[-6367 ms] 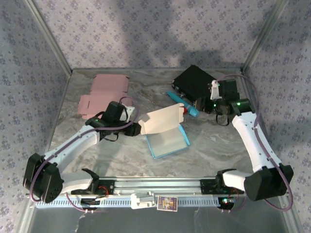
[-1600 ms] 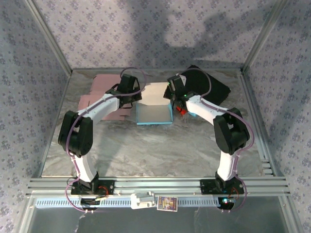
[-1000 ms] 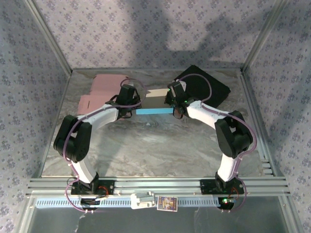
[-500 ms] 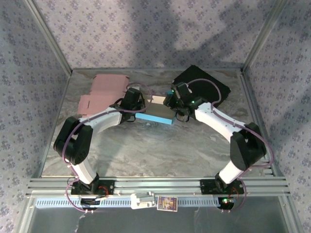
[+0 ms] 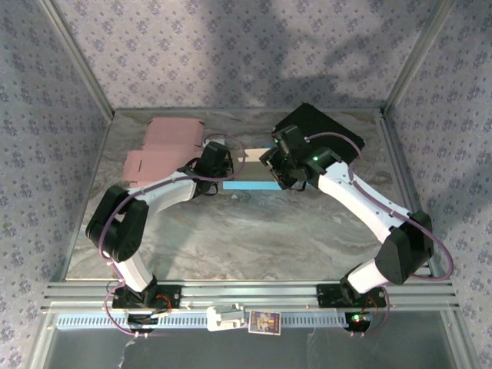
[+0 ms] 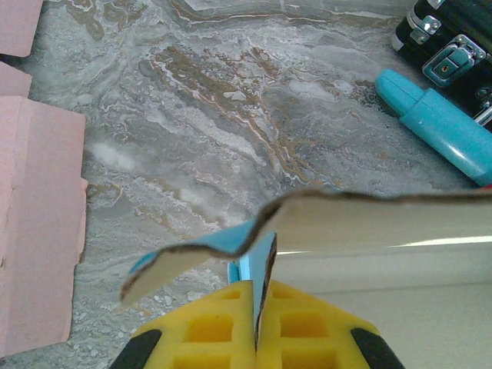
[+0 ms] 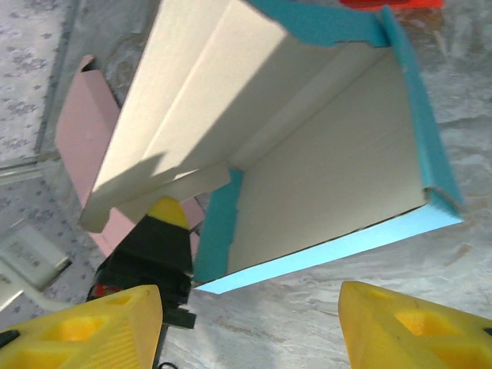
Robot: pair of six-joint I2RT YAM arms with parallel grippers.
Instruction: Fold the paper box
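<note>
The paper box [image 5: 250,184], blue outside and cream inside, is seen lying toward the far middle of the counter [image 5: 254,238], between the two pincers. One thin wall of the paper box [image 6: 369,223] is pinched by the left pincer [image 6: 257,338], whose yellow pads are pressed together on it at the box's left end. The right pincer [image 7: 254,307] is held spread wide, nothing being gripped, with the open cream interior of the box [image 7: 323,177] lying just beyond its fingertips. A flat pink cardboard sheet [image 5: 165,150] is found to the left of the box, and a black case [image 5: 323,134] behind and to the right. A teal tube [image 6: 438,131] is seen just beside the case's latches. Both arms are reached forward and bent inward, so that the left pincer [image 5: 223,171] and right pincer [image 5: 278,165] are brought to opposite ends of the box.
</note>
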